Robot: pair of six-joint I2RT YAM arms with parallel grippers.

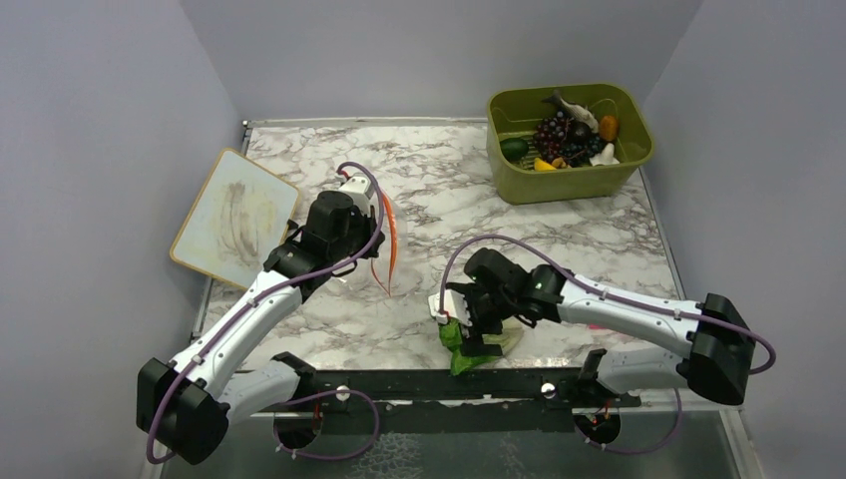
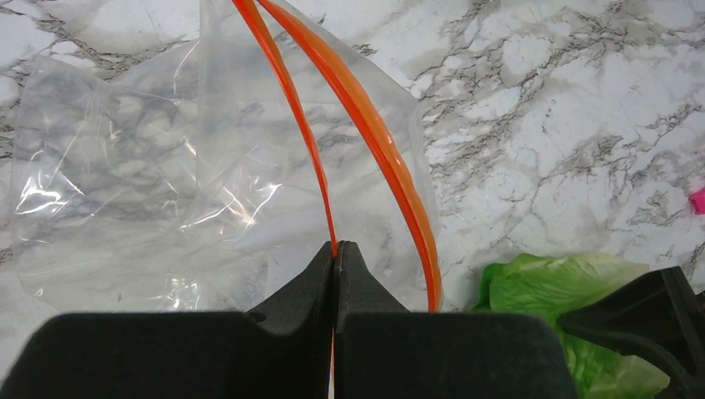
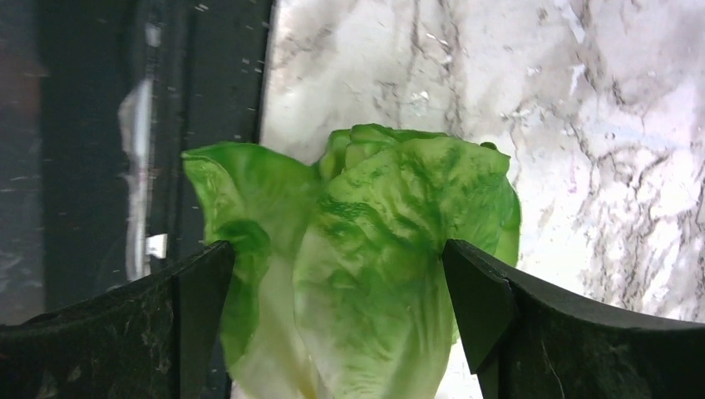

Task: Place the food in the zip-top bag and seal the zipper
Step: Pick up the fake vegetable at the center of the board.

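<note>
My left gripper (image 2: 337, 245) is shut on one orange-red zipper (image 2: 382, 141) strip of the clear zip-top bag (image 2: 150, 183), whose mouth gapes between its two strips. From above, the zipper (image 1: 391, 239) hangs below the left gripper (image 1: 382, 212) over the table's middle left. The green-and-white lettuce (image 3: 374, 249) lies at the table's near edge, and my right gripper (image 3: 337, 249) is open wide with a finger on each side of it. The top view shows the right gripper (image 1: 477, 331) down over the lettuce (image 1: 467, 354). Purple grapes (image 1: 554, 135), a grey fish (image 1: 574, 108) and an orange piece (image 1: 608, 127) lie in the bin.
An olive-green bin (image 1: 559, 185) stands at the back right. A white board (image 1: 234, 218) leans at the left wall. A small pink clip (image 2: 698, 199) lies right of the lettuce (image 2: 557, 278). A black strip (image 1: 419, 384) runs along the near edge beside the lettuce.
</note>
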